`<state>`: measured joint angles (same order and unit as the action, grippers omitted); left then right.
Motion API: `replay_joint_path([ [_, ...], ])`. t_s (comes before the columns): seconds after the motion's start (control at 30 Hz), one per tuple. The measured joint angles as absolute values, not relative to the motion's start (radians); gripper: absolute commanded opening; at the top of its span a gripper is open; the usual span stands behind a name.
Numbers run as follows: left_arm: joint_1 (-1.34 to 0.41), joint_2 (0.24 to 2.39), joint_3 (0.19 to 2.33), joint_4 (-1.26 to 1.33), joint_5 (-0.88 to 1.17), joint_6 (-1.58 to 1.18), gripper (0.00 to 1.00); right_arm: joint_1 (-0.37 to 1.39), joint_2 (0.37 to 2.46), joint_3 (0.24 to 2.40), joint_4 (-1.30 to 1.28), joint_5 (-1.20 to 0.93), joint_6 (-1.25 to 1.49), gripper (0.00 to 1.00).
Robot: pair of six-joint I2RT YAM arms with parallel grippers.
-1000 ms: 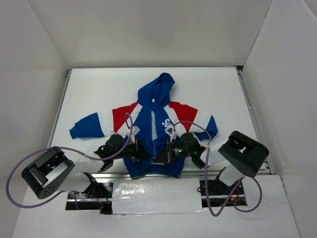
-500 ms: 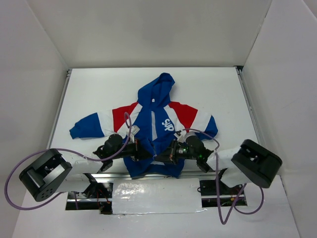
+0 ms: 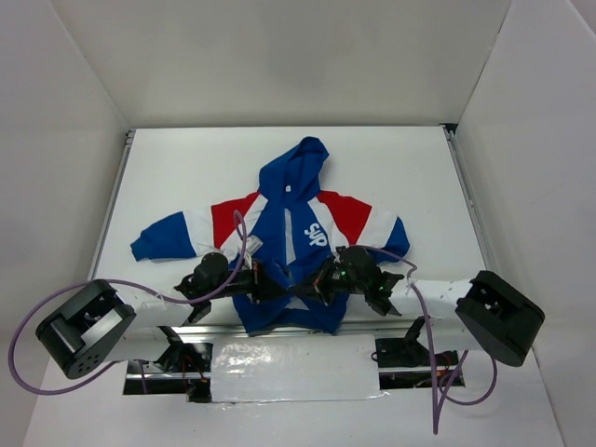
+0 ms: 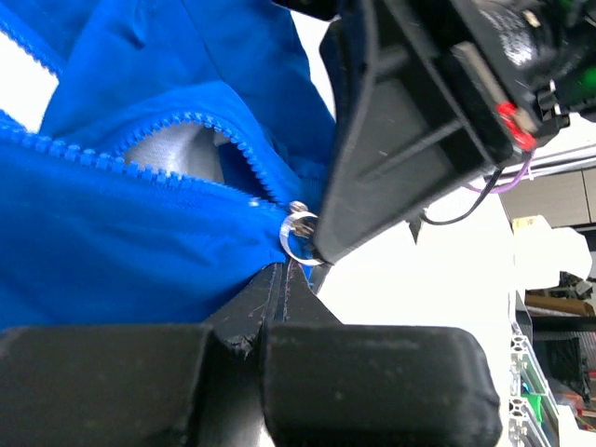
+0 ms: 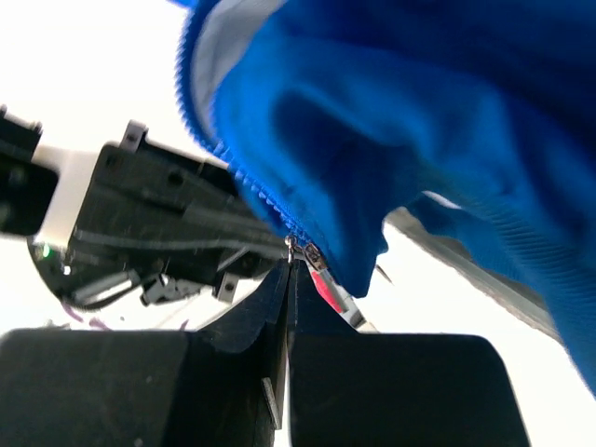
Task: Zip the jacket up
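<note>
Item: jacket (image 3: 279,233), child-size, hooded. Royal blue body and hood, red shoulders, white diagonal stripes, white chest lettering. It lies flat and face up on the white table (image 3: 391,168), hood toward the far side, sleeves spread to either side, bottom hem at the near edge.

Part: zipper pull (image 4: 299,233), a small silver metal ring and slider low on the jacket front, just above the hem. In the left wrist view two rows of blue zipper teeth (image 4: 140,154) part as they run away from the pull, with grey lining showing between them.

Left gripper (image 3: 270,282): at the jacket's hem, just left of the front opening. Its fingers (image 4: 270,298) are pressed together, clamped on blue fabric directly under the pull.

Right gripper (image 3: 315,287): at the hem just right of the opening, tip to tip with the left gripper. In the right wrist view its fingers (image 5: 279,289) meet with no gap, pinching the small metal pull at the end of the tooth row. In the left wrist view one of its black fingertips touches the ring.

Surroundings: purple cables (image 3: 28,372) loop from both arms, on the near side of the jacket. A silvery sheet (image 3: 293,371) lies just beyond the hem, between the arm bases. White walls (image 3: 279,56) stand on the far side and at both flanks of the jacket.
</note>
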<state>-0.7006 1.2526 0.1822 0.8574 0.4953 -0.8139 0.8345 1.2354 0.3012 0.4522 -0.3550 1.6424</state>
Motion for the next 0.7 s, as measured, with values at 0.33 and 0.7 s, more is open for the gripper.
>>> replay_joint_path([
  [0.33, -0.737, 1.241, 0.174, 0.846, 0.477, -0.781, 0.0, 0.788, 1.281, 0.307, 0.469, -0.409, 1.736, 0.0],
  [0.7, -0.79, 1.326, 0.23, 0.888, 0.442, -0.754, 0.0, 0.738, 1.275, 0.284, 0.544, -0.436, 1.869, 0.0],
])
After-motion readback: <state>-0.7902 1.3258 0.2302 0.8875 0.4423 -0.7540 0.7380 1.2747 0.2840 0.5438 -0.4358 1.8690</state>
